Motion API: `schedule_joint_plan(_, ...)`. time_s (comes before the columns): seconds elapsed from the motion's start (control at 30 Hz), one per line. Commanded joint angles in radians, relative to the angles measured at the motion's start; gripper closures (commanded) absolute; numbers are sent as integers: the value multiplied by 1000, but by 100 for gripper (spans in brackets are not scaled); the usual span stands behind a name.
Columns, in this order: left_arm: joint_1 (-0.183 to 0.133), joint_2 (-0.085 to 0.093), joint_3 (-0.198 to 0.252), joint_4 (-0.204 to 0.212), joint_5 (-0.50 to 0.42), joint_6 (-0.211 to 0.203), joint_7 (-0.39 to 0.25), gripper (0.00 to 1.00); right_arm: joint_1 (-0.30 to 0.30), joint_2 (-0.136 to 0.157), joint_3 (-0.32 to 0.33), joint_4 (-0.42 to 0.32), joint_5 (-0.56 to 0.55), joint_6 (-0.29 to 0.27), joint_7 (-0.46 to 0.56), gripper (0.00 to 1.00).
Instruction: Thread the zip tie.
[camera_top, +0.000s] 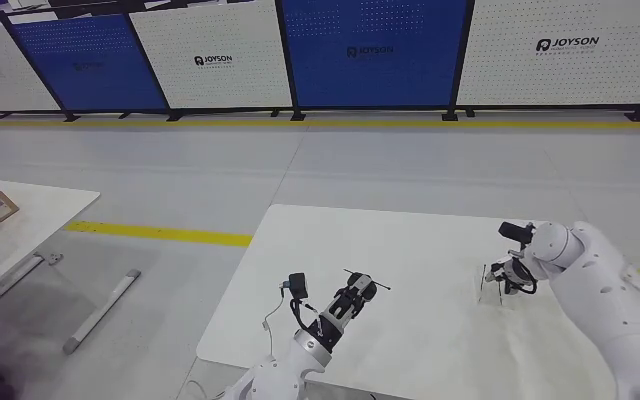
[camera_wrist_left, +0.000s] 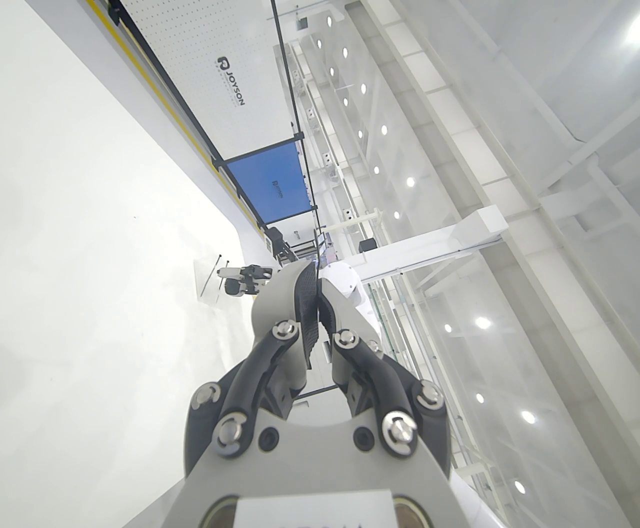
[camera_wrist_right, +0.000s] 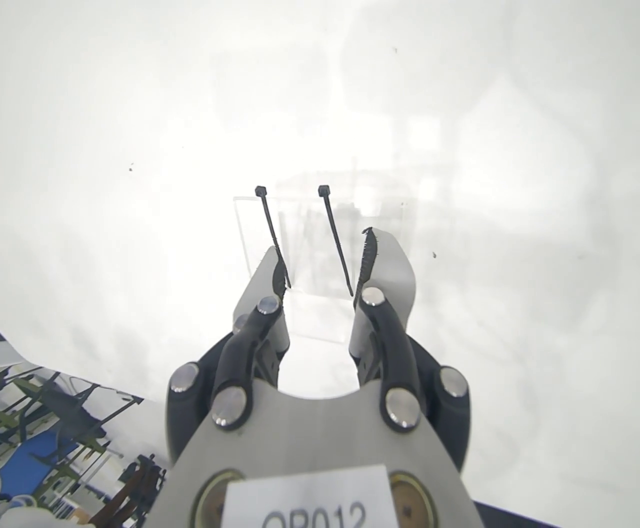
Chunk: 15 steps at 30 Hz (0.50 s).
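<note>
My left gripper (camera_top: 358, 292) hovers over the table's near middle and is shut on a black zip tie (camera_top: 372, 281), which sticks out sideways past its tips. In the left wrist view the pads (camera_wrist_left: 311, 295) are pressed together. My right gripper (camera_wrist_right: 322, 255) is open at a clear stand (camera_wrist_right: 320, 310) on the right of the table. Two black zip ties lean on that stand, heads up. One tie (camera_wrist_right: 336, 240) lies between the open fingers; the other (camera_wrist_right: 270, 227) runs by one fingertip (camera_wrist_right: 278, 280). The stand (camera_top: 490, 292) and right gripper (camera_top: 503, 281) also show from above.
The white table (camera_top: 420, 250) has open surface between the two arms. Its left edge drops to the grey floor, where a yellow line (camera_top: 160, 233) runs. Blue and white panels (camera_top: 370, 50) stand far behind. Another table corner (camera_top: 40, 210) lies at far left.
</note>
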Motion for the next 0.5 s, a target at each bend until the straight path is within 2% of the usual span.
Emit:
schedule_joint_plan(0.0, 0, 0, 0, 0, 0, 0, 0, 100, 5, -6, -4, 15, 0, -3, 0, 69)
schedule_joint_plan(0.33, 0, 0, 0, 0, 0, 0, 0, 100, 31, -36, -21, 87, -3, -5, -8, 68)
schedule_joint_plan(0.37, 0, 0, 0, 0, 0, 0, 0, 100, 34, -39, -23, 95, -4, -6, -10, 69)
schedule_joint_plan(0.47, 0, 0, 0, 0, 0, 0, 0, 100, 41, -48, -27, 116, -5, -7, -13, 80)
